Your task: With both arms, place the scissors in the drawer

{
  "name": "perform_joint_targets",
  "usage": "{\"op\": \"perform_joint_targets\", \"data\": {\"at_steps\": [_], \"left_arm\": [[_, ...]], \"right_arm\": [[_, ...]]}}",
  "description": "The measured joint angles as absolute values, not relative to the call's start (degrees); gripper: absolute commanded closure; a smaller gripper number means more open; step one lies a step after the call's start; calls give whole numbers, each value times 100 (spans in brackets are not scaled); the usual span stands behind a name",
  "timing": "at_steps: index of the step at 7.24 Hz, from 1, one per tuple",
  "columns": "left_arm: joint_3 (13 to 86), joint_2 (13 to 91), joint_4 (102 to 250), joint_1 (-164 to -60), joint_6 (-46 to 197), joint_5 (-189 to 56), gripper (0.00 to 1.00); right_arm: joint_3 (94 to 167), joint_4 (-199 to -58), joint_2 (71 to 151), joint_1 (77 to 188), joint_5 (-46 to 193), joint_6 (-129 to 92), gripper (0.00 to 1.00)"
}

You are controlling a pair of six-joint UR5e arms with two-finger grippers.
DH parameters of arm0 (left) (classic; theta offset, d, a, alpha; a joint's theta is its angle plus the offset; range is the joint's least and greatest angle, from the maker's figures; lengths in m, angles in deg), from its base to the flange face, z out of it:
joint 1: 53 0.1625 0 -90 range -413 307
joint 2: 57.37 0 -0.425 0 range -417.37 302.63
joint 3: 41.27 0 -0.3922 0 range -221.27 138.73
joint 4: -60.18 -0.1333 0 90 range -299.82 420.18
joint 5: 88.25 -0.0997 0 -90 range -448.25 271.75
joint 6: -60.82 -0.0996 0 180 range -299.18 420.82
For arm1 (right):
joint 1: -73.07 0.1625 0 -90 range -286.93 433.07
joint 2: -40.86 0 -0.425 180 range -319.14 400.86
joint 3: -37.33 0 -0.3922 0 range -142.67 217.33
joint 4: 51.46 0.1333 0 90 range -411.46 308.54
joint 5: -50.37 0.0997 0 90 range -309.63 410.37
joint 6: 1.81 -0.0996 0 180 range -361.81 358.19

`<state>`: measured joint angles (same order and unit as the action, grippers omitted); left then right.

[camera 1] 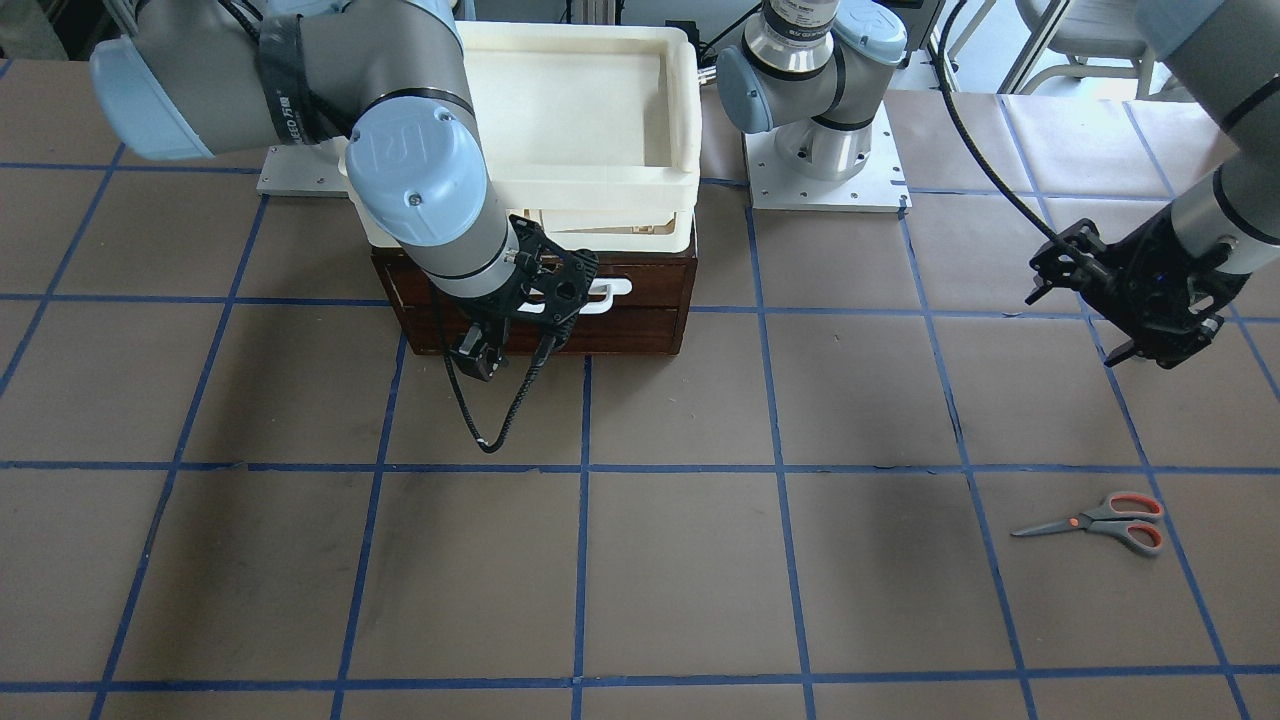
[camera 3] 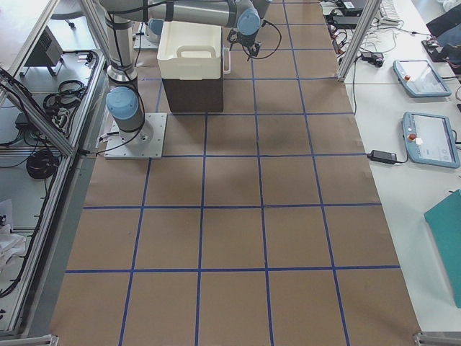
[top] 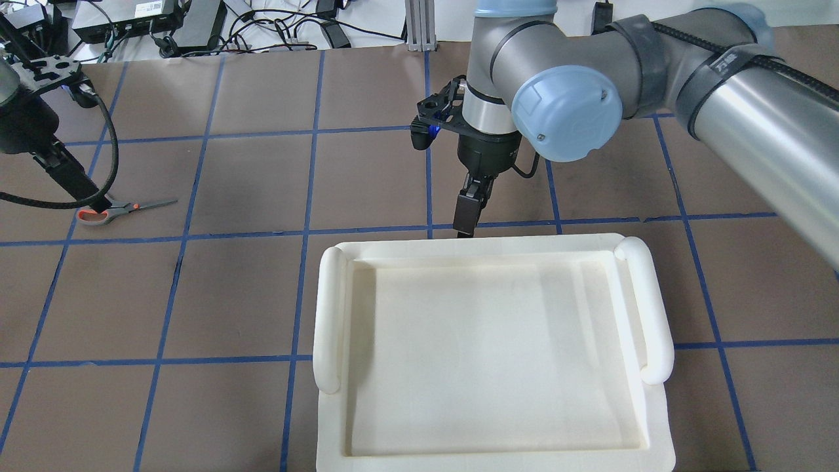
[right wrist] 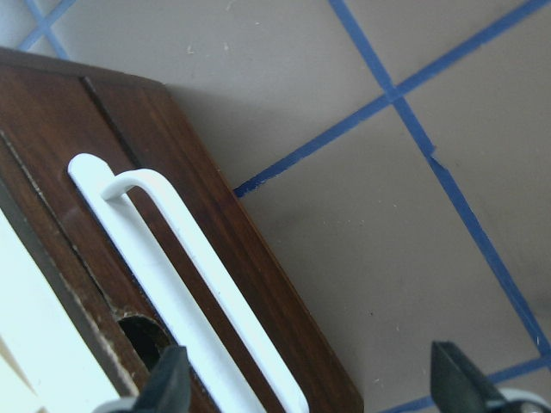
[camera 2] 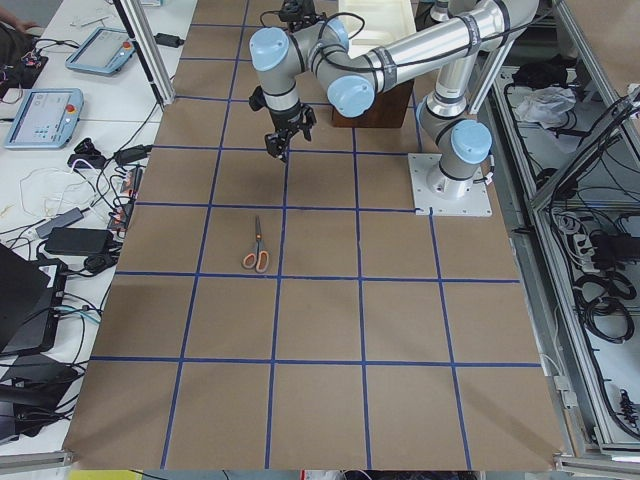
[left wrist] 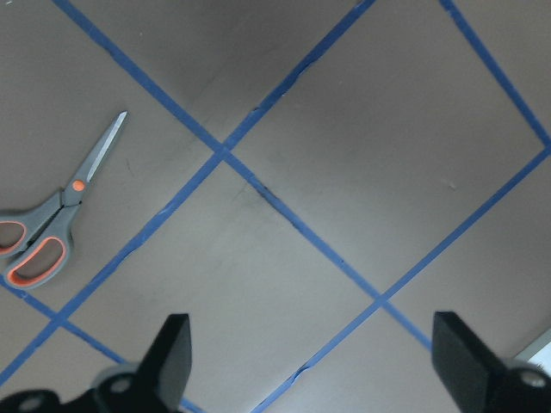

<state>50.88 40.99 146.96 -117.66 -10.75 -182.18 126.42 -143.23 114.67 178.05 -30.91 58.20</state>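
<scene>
The scissors (camera 1: 1110, 520) lie flat on the brown table, blades closed; they also show in the overhead view (top: 115, 210) and at the left of the left wrist view (left wrist: 52, 225). My left gripper (left wrist: 314, 366) is open and empty, hovering above the table some way from the scissors (camera 2: 257, 250). The drawer (camera 1: 630, 315) is shut, in a dark brown box with a white bar handle (right wrist: 189, 284). My right gripper (right wrist: 314, 387) is open right in front of the handle, which lies lower down, beyond the fingertips, not gripped.
A cream-white plastic tray (top: 328, 314) sits on top of the drawer box and overhangs it (camera 1: 685, 120). Blue tape lines grid the table. The left arm's base (camera 1: 825, 150) stands beside the box. Cables and devices lie along the far edge (top: 196, 26).
</scene>
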Motion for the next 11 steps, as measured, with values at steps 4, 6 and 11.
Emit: {"op": "perform_joint_targets", "data": {"at_steps": [4, 6, 11], "left_arm": [[5211, 5087, 13416, -11417, -2408, -18363, 0], [5210, 5456, 13044, -11347, -2909, -18350, 0], [5118, 6136, 12001, -11326, -4175, -18257, 10]], "right_arm": [[12645, -14400, 11310, 18104, -3220, 7453, 0], [12676, -14386, 11294, 18207, -3405, 7505, 0], [12894, -14562, 11167, 18212, -3452, 7529, 0]]}}
